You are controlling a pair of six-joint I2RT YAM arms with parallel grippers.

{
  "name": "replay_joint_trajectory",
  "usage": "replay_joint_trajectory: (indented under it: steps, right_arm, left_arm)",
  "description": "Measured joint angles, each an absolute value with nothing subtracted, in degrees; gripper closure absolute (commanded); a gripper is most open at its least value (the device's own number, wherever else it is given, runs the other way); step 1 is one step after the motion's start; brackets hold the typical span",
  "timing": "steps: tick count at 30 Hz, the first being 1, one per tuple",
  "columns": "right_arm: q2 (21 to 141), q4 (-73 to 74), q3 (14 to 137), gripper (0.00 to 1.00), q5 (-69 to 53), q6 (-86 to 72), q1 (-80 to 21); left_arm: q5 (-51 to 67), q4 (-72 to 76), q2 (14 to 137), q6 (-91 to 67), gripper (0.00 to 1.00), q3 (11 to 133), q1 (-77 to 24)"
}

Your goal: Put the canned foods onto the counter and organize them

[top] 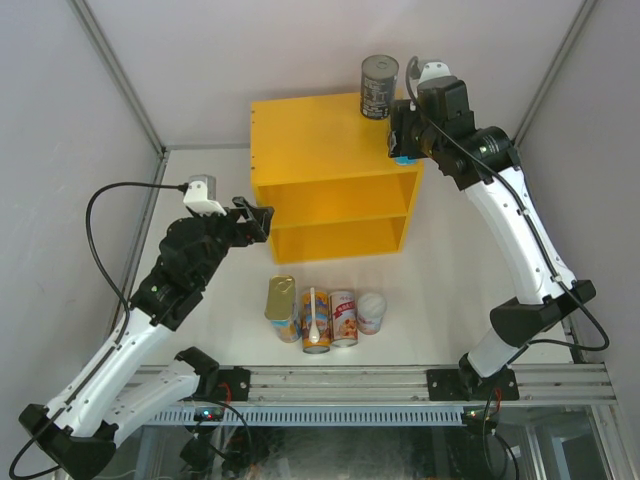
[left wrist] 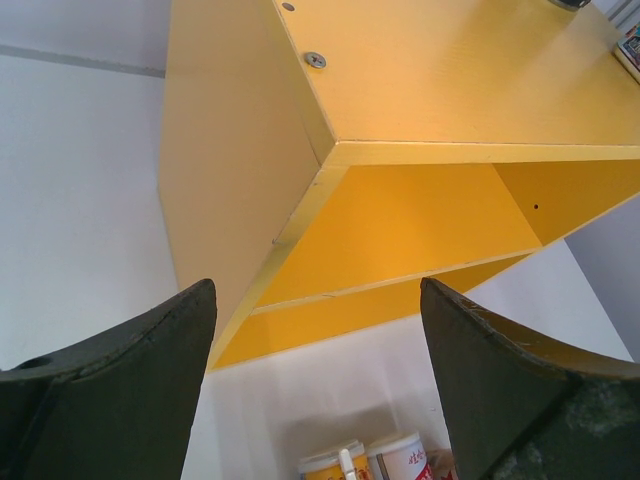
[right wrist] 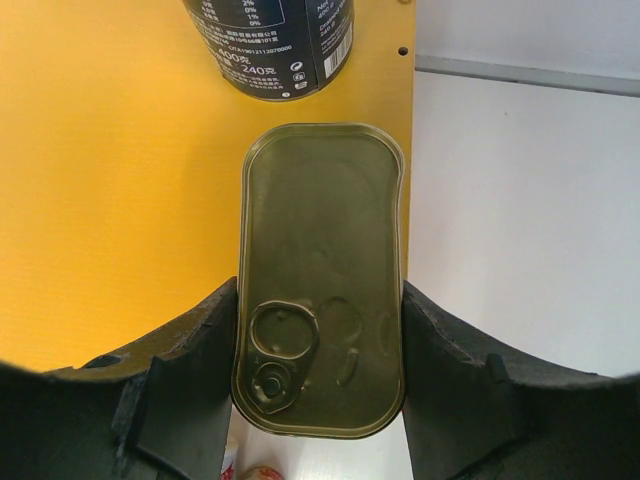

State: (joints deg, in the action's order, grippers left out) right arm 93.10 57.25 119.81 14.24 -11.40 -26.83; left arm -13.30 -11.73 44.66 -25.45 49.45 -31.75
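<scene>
The yellow counter point(top: 300, 130) stands at the back middle. A dark grey can point(top: 378, 88) stands on its top at the back right, also in the right wrist view point(right wrist: 270, 45). My right gripper point(top: 403, 140) is shut on a flat gold-lidded tin point(right wrist: 320, 250), held at the top's right edge just in front of the dark can. My left gripper point(top: 255, 218) is open and empty beside the counter's left front corner point(left wrist: 330, 150). On the table in front stand a leaning gold-lidded tin point(top: 280, 298), an orange-blue can with a white spoon point(top: 315, 320) and a white-red can point(top: 343, 317); another white-red can point(top: 371, 312) stands beside them.
The counter's two open front compartments point(top: 335, 205) hold nothing that I can see. Grey walls close in the table on the left, back and right. A metal rail point(top: 330, 385) runs along the near edge between the arm bases.
</scene>
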Motion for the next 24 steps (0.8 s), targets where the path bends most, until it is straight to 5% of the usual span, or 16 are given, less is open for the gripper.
replay_joint_trajectory:
  steps: [24]
  right_arm:
    - [93.25, 57.25, 119.85, 0.55, 14.96, -14.57, -26.83]
  left_arm:
    - [-13.1, -11.77, 44.62, -25.28, 0.11, 49.45, -31.75]
